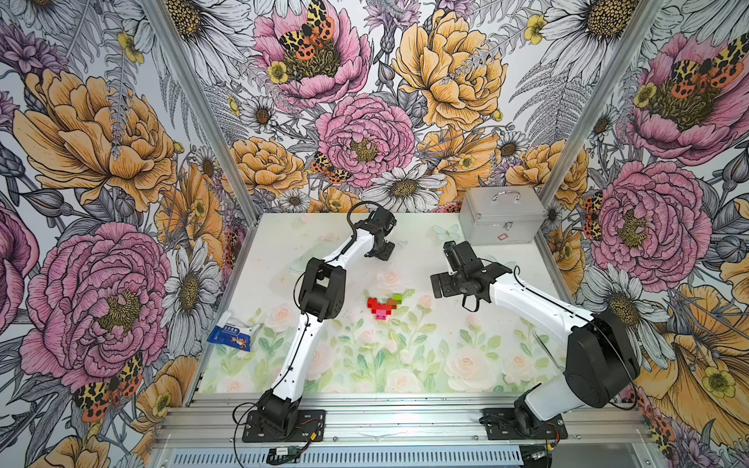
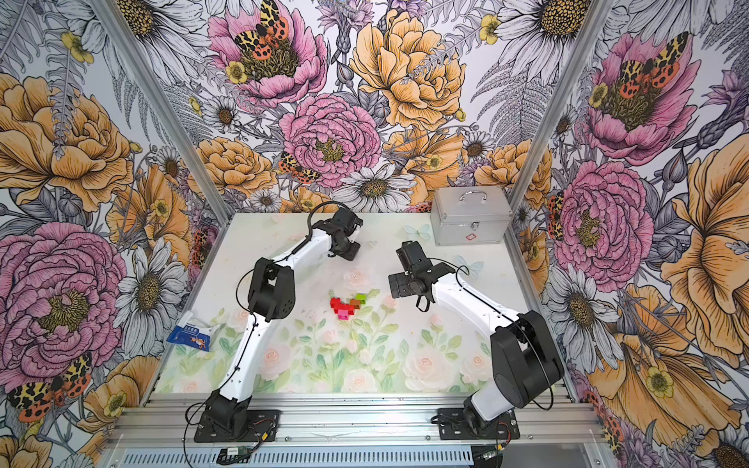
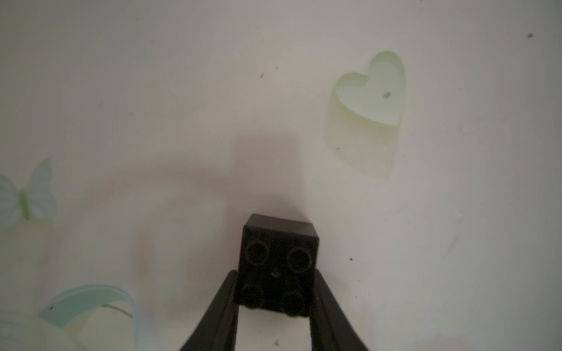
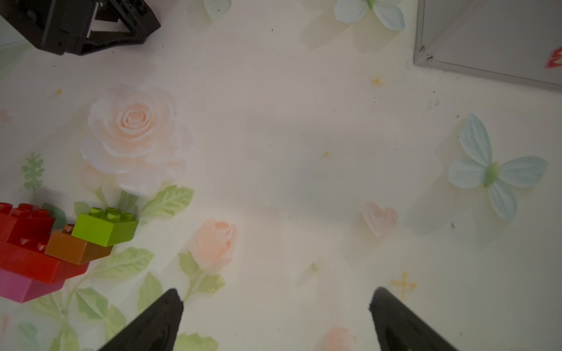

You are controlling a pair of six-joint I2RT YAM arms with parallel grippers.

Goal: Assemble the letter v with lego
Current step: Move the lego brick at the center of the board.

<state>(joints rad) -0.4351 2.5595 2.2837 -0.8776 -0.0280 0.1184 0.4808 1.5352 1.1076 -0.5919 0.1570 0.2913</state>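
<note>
Up near the far edge of the surface [image 1: 446, 364], the left arm [image 1: 300, 348] ends its reach: it rises from its base at the near edge, bends at a black elbow and stretches its forearm away, wrist turned steeply down. The left tool [image 3: 275, 273] is clenched on the black brick [image 3: 278, 243], fingers [image 3: 223, 307] pressed against its two sides, studs facing the wrist camera. Whether the brick rests on the surface or is lifted cannot be told. The right arm [image 1: 527, 300] folds from the near right corner toward the middle, and the right tool [image 4: 275, 296] hangs released over bare surface, jaws spread wide. Near the middle of the surface lies the partly built letter v [image 1: 383, 306]. It has a pink brick [image 4: 24, 285] at the point, and a long red brick [image 4: 36, 264] and square red brick [image 4: 27, 218] on one side. An orange-brown brick [image 4: 76, 249] and lime-green brick [image 4: 105, 228] step out on the other. A silver case [image 1: 502, 221] stands in the far right corner.
</note>
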